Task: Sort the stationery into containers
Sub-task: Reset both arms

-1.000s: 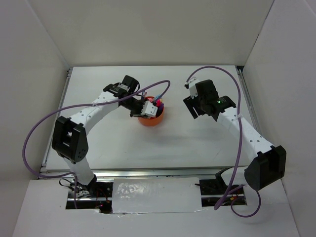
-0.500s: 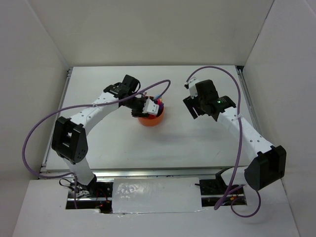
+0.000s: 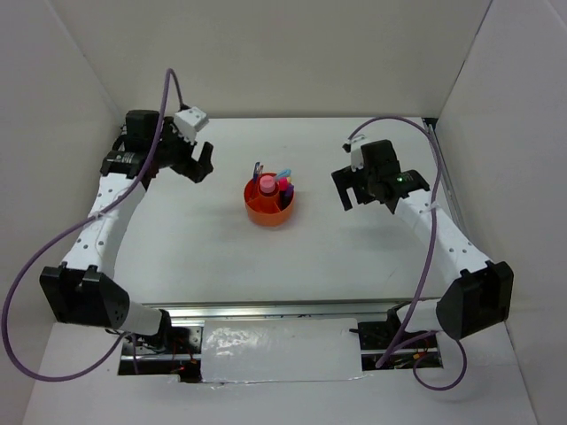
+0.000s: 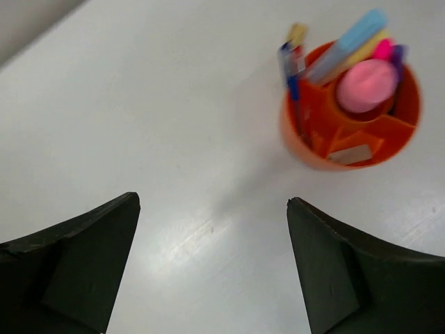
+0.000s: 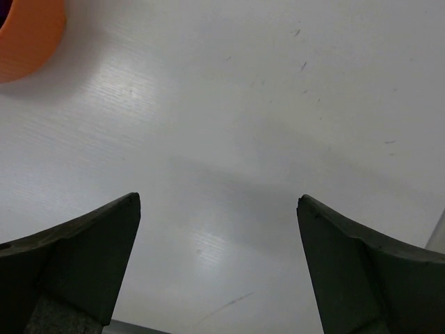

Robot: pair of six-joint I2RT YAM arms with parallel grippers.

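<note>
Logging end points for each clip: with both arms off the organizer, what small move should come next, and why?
Probably just park and stop: the left gripper and right gripper are open and empty, the pens, pink cylinder and eraser block sit in the orange organizer, and no loose stationery shows on the table.

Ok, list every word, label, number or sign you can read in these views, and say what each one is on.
No text can be read in any view.
Orange organizer: no print shows on its wall.
Pens and markers: any print on them is too blurred and small to read.
</note>
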